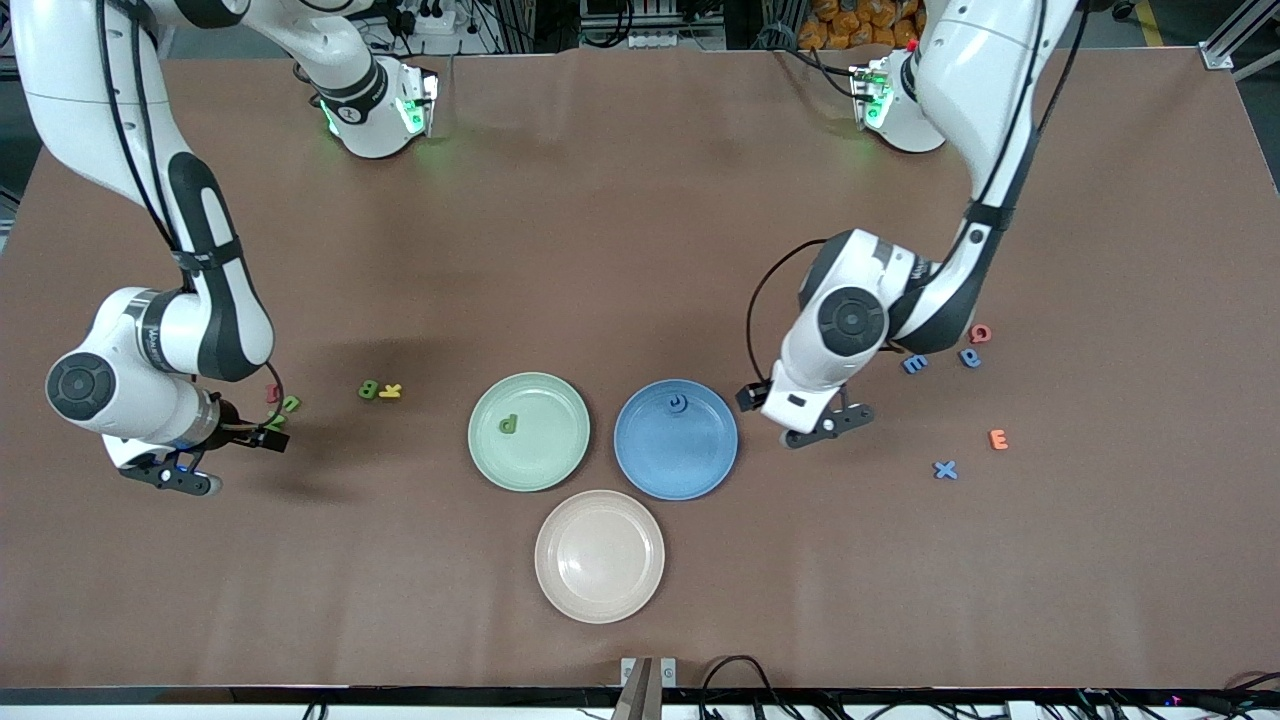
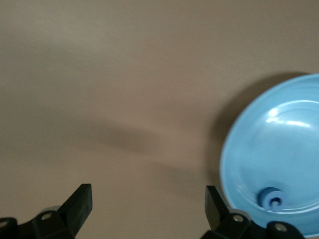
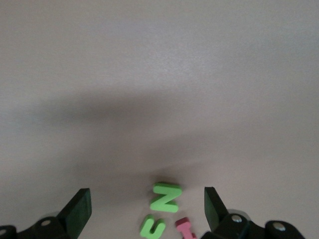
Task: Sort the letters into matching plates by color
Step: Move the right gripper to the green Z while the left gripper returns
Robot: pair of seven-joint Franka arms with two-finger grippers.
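Observation:
The pale green plate (image 1: 560,462) holds a green letter P (image 1: 508,425). Beside it, the blue plate (image 1: 700,475) (image 2: 279,144) holds one rounded blue letter (image 1: 678,404) (image 2: 271,199). My left gripper (image 1: 830,425) (image 2: 148,204) is open and empty over bare table just beside the blue plate, toward the left arm's end. My right gripper (image 1: 170,478) (image 3: 147,204) is open and empty over the table by a green N (image 3: 166,197) (image 1: 275,421) and a green U (image 3: 153,227) (image 1: 289,404). A green B (image 1: 368,390), a blue M (image 1: 915,365), a blue X (image 1: 945,469) and another blue letter (image 1: 969,357) lie loose.
A beige plate (image 1: 560,590) lies nearer the front camera than the two coloured plates. A pink letter (image 1: 272,393) (image 3: 185,229) lies by the N and U, and a yellow one (image 1: 389,391) touches the B. A red letter (image 1: 981,333) and an orange E (image 1: 998,439) lie near the blue ones.

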